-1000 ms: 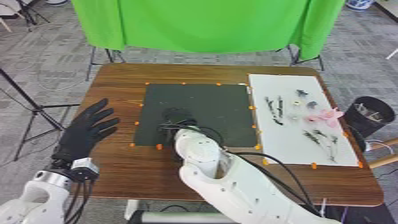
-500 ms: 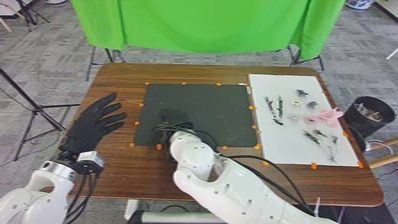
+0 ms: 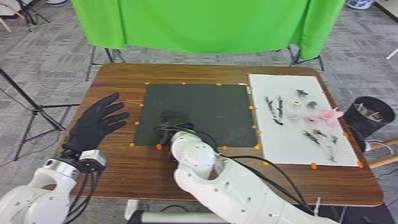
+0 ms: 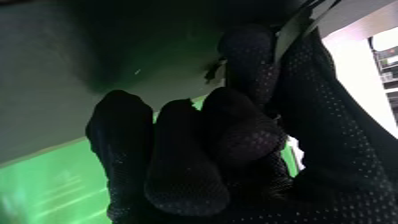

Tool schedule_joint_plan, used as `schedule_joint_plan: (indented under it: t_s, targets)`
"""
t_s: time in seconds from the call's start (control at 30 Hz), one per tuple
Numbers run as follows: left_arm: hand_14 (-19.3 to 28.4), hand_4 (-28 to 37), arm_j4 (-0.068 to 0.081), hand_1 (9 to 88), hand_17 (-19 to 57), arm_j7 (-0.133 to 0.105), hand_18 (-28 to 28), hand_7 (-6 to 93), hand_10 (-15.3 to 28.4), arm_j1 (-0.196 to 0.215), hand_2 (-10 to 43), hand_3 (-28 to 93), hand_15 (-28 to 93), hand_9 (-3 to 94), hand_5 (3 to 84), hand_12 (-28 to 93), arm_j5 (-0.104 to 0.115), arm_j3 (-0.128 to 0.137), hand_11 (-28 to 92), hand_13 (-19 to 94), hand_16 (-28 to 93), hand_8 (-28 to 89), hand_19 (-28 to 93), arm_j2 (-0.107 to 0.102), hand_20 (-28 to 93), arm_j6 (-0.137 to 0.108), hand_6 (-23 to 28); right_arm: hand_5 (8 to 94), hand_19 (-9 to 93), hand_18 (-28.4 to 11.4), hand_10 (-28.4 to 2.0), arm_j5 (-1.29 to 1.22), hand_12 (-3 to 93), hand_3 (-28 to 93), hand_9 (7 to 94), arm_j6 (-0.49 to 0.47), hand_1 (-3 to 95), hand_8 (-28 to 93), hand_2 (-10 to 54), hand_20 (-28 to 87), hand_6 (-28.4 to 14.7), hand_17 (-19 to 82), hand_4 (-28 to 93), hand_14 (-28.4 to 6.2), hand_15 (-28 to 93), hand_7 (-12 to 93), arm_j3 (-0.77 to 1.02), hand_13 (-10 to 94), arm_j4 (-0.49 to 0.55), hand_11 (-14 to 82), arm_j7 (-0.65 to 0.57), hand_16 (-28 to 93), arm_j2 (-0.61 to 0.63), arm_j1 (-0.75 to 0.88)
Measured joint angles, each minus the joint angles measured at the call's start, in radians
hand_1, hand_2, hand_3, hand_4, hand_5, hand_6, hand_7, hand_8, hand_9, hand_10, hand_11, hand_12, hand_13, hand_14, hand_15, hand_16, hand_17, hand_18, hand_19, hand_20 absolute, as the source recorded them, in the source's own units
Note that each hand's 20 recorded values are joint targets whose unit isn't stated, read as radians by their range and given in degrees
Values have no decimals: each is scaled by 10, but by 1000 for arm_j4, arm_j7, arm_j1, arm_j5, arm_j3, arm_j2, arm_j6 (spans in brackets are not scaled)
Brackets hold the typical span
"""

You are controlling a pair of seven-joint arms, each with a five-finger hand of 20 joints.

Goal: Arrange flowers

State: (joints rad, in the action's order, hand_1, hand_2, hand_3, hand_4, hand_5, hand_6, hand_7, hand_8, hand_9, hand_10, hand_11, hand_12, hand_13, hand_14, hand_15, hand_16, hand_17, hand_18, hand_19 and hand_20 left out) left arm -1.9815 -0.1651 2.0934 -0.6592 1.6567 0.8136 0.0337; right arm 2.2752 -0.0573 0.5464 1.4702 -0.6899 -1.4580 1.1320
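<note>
We see brown wooden counter, grain showing, corners rounded. On it we find black mat around middle and white sheet just beside it, toward our right edge. Sheet reaches past mat at both near and far ends. We spot small orange markers along borders of both.

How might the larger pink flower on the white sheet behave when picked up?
The pink flower would probably be light, made up mostly of spread petals. It looks soft and easily crushed, and its uneven outline should discourage rolling.
</note>
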Motion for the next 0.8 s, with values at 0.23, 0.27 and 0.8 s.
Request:
schedule_joint_plan:
  t_s: [0.23,0.27,0.8]
  targets:
    - [158,-261,0,244,-86,1,224,209,116,-2,-95,684,294,234,253,176,-1,-1,178,220,15,-105,415,2,107,1,23,773,932,-194,-65,4,483,881,886,-9,244,231,15,712,25,608,-110,-50,799,504,6,878,-1,622,17,370,-1,3]
    - [158,-261,0,244,-86,0,224,209,116,-1,-95,684,294,234,253,176,-1,0,178,220,14,-105,416,2,107,1,23,771,932,-194,-66,8,484,877,882,-13,239,229,15,711,22,605,-111,-51,799,501,6,875,-1,622,18,371,-1,3]
    - [158,-258,-39,243,-86,-115,223,209,115,120,-95,684,292,234,253,175,21,31,176,220,15,-106,416,0,106,-68,23,734,932,-197,-79,147,487,827,848,-135,150,-115,35,706,-3,563,-135,-62,809,572,47,839,66,631,135,373,39,17]
